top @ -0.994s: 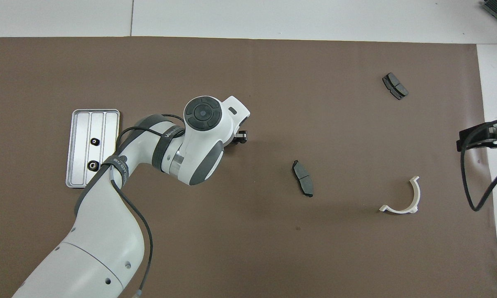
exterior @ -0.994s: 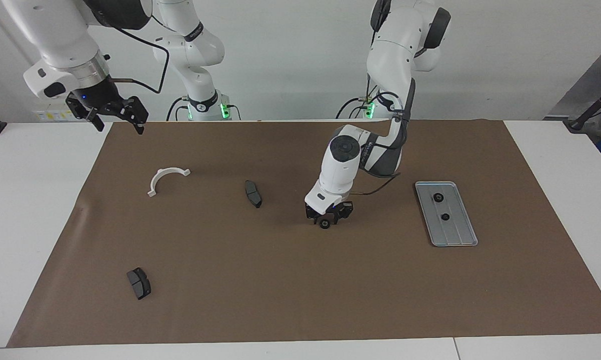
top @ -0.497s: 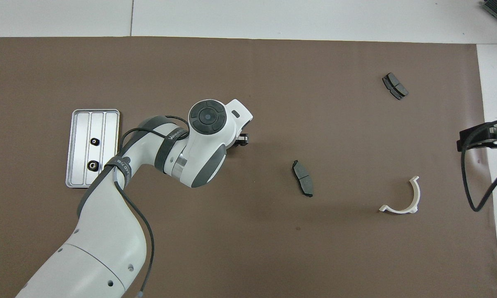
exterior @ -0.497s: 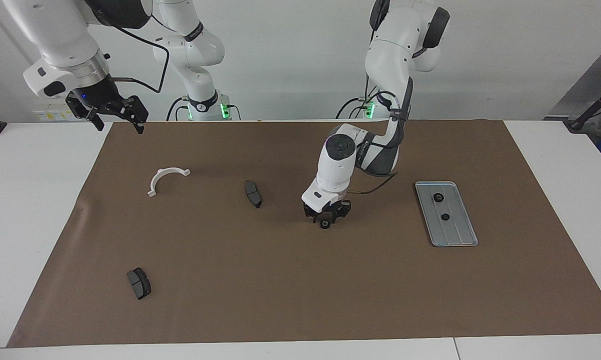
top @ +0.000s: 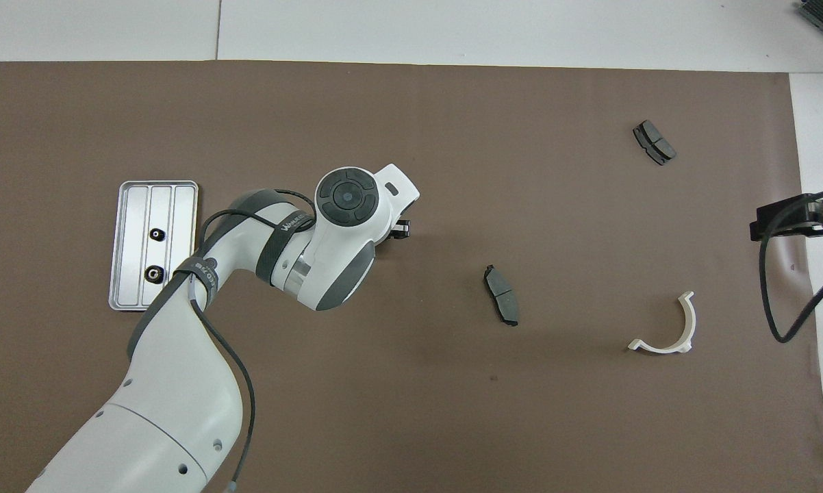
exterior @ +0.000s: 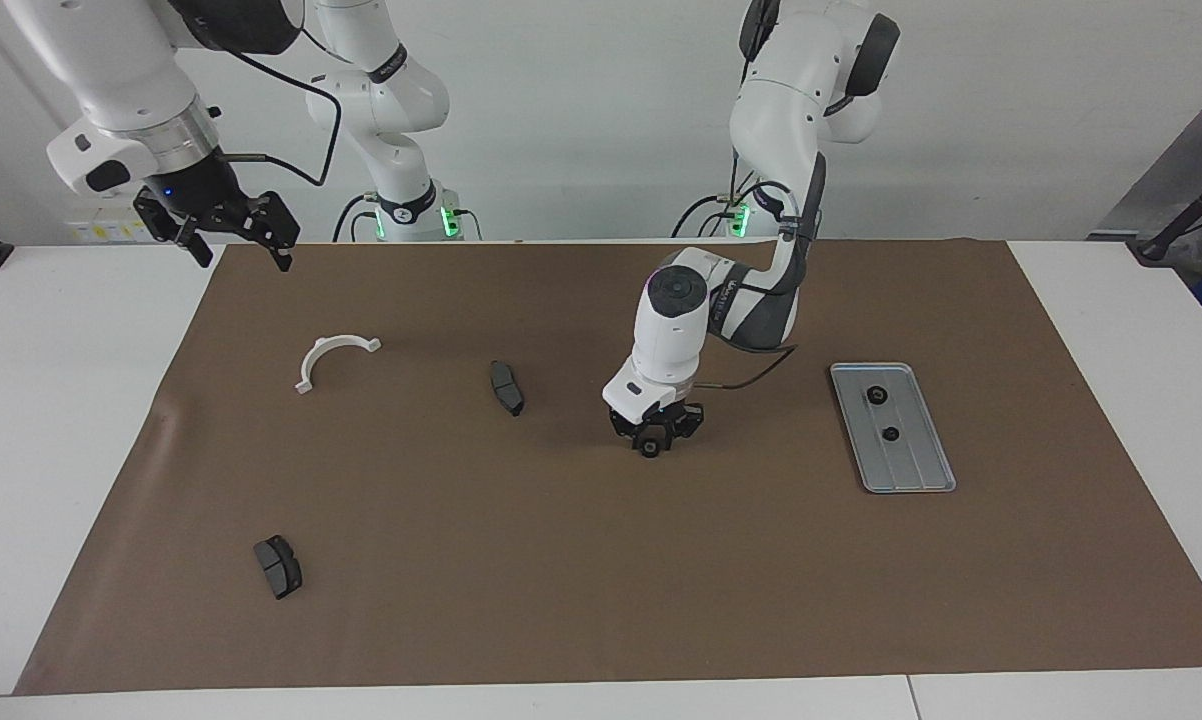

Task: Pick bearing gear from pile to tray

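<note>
Down low, small black round gear (exterior: 649,446)

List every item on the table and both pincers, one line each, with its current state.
Left pincer: down at the mat, around a small black gear.
Gear: between the left pincer's fingers, on or just above the mat.
Right pincer: open, raised, waiting.
Tray: flat on the mat, holding two gears.
Brake pads: lying loose.
White half-ring bracket: lying loose.
</note>
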Available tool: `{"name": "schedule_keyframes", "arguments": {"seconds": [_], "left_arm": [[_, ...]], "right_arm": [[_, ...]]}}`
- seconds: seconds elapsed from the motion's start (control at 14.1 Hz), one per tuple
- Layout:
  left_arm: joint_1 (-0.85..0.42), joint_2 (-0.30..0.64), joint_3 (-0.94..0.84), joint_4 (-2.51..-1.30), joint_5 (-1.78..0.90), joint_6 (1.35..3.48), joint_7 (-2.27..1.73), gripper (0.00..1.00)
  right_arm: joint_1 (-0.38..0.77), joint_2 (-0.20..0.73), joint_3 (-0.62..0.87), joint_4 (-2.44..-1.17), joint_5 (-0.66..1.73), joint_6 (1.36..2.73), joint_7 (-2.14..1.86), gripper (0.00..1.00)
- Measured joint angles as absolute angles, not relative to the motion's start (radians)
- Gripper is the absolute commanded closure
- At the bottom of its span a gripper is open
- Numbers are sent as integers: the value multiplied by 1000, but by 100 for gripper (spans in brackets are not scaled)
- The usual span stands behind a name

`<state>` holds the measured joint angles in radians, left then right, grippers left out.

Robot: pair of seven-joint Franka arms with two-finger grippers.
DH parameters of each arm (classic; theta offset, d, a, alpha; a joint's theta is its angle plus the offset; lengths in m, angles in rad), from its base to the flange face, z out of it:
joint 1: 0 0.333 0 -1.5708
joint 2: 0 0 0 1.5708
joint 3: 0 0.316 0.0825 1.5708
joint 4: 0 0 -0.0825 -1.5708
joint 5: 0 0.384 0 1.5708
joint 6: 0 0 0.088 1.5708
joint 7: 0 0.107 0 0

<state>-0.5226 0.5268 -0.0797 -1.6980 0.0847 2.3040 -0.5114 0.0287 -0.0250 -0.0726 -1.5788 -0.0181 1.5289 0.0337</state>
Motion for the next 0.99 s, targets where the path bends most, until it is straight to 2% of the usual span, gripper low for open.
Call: {"name": "schedule_keyframes", "arguments": {"seconds": [0.99], "left_arm": [[-534,527,-82,-1712,121,2336,-449,41]], "right_arm": [[31,-25,-72,-1579,-6,1532,34,0]]}}
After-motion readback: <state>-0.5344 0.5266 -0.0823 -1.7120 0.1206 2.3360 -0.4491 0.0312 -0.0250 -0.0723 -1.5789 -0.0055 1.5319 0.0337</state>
